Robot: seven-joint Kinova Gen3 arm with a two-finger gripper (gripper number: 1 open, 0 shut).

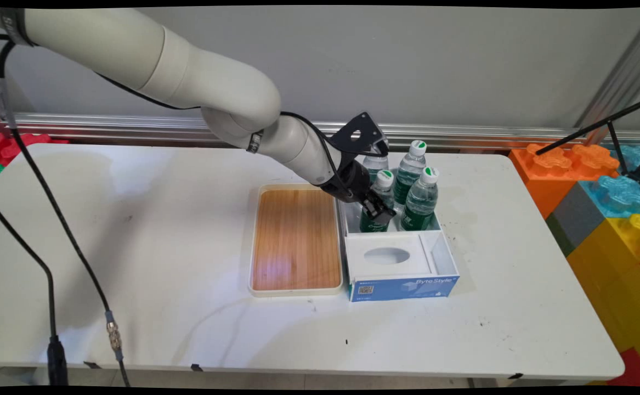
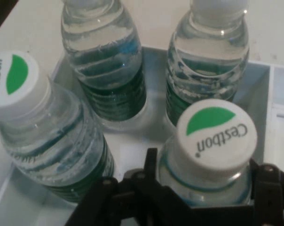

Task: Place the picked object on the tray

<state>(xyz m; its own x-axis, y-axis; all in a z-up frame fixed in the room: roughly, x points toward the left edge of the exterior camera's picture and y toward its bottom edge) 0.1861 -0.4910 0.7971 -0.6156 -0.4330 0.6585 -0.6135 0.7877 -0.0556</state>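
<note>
Our gripper hugs a bottle

Our black gripper [image 2: 205, 188] is closed around the clear plastic water bottle with the white cap [image 2: 215, 136], in the blue-and-white box [image 1: 402, 285].

Four water bottles crowd the rear compartment of a blue-and-white box [image 1: 402, 285] on the white table [image 1: 133, 230], leaving only narrow gaps between them. The black gripper [image 1: 379, 211] sits low among them, its fingers flanking the body of the near-left bottle [image 2: 212, 155]; a second bottle [image 2: 43, 136] stands just beside it, two more [image 2: 106, 70] [image 2: 205, 61] behind. The box walls hem in the cluster on every side. The box's front compartment, topped by a white insert [image 1: 388, 256] with an oval hole, is open from above. A wood-lined tray [image 1: 296, 240], touching the box's left side, lies bare; open tabletop stretches beyond it
</note>
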